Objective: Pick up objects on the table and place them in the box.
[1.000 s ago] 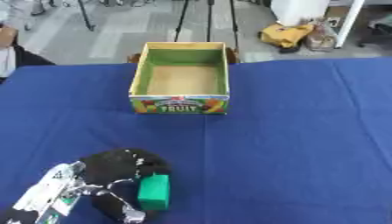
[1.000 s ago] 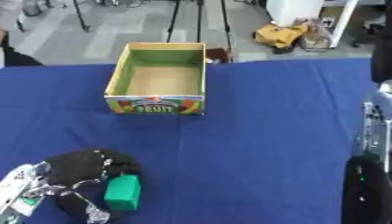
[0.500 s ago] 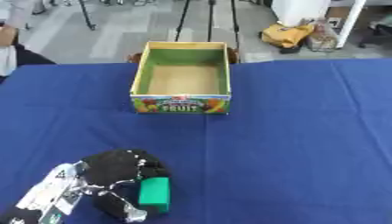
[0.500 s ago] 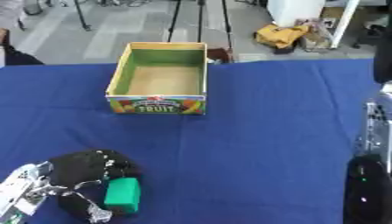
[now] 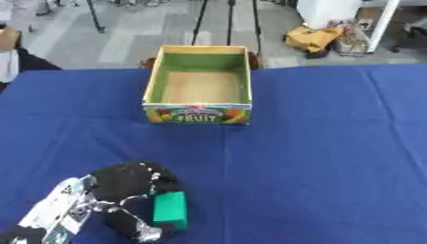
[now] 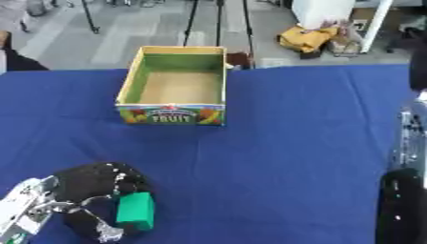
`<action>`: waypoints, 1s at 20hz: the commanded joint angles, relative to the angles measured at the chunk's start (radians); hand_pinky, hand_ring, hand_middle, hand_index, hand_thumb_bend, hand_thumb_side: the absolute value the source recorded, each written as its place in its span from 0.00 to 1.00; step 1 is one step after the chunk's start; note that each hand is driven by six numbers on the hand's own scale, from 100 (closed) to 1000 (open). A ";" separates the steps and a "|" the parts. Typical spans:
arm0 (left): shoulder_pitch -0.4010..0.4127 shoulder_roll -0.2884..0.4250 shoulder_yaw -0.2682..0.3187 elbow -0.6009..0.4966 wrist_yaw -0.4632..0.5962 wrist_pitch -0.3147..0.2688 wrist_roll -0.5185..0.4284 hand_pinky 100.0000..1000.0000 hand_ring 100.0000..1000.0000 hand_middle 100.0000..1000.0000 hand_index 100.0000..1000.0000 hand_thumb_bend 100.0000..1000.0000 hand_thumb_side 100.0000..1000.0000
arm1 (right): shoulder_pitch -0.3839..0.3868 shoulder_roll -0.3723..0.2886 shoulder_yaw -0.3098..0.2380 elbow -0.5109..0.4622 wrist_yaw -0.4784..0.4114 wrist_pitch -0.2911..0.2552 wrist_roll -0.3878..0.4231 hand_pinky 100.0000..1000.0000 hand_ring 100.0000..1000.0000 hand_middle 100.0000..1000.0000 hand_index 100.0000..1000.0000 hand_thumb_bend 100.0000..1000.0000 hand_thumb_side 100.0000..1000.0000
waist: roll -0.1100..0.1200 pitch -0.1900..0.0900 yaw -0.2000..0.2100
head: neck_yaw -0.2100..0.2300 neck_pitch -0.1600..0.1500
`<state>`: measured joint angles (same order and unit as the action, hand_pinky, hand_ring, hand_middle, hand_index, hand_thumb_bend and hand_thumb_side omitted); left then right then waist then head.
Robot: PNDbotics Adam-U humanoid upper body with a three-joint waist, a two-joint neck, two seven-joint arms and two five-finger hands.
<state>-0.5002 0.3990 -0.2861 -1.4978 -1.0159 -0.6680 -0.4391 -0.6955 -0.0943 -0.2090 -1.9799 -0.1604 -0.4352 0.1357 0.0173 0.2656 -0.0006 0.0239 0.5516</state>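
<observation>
A green block (image 5: 170, 208) is held in my left hand (image 5: 125, 188) at the lower left, low over the blue table (image 5: 317, 157); the black fingers and thumb curl round it. The open cardboard fruit box (image 5: 200, 84), green inside with a tan floor, stands at the far middle of the table, well ahead of the hand, and holds nothing that I can see. My right arm (image 6: 406, 190) shows only as a black and silver length along the right edge of the right eye view; its hand does not show.
The blue cloth stretches between the hand and the box and off to the right. Beyond the table's far edge lie a grey floor, tripod legs and a yellow bag (image 5: 315, 35). A person's sleeve (image 5: 18, 62) shows at the far left.
The left hand with the green block has stayed at nearly the same place; the whole picture has shifted a little.
</observation>
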 commanded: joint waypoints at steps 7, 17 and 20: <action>0.001 0.020 0.016 -0.033 0.056 -0.228 -0.251 0.75 0.79 0.67 0.72 0.00 0.91 | -0.015 -0.022 -0.005 -0.020 -0.003 0.001 -0.004 0.74 0.82 0.53 0.81 0.00 0.82 | -0.001 -0.011 0.003 | 0.000 -0.008; -0.007 0.025 0.029 -0.066 0.124 -0.198 -0.287 0.74 0.77 0.65 0.67 0.00 0.79 | -0.015 -0.021 -0.006 -0.020 -0.006 0.000 -0.005 0.74 0.82 0.52 0.81 0.00 0.82 | -0.004 -0.010 0.003 | 0.005 -0.012; -0.011 0.027 0.029 -0.070 0.122 -0.196 -0.287 0.74 0.77 0.65 0.66 0.00 0.79 | -0.016 -0.021 -0.006 -0.020 -0.007 -0.001 -0.005 0.74 0.82 0.52 0.81 0.00 0.82 | -0.005 -0.009 0.001 | 0.007 -0.012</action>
<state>-0.4946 0.3984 -0.2700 -1.5431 -0.9004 -0.6238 -0.4833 -0.6955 -0.1003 -0.2094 -1.9799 -0.1616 -0.4355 0.1345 0.0113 0.2717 0.0008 0.0266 0.5512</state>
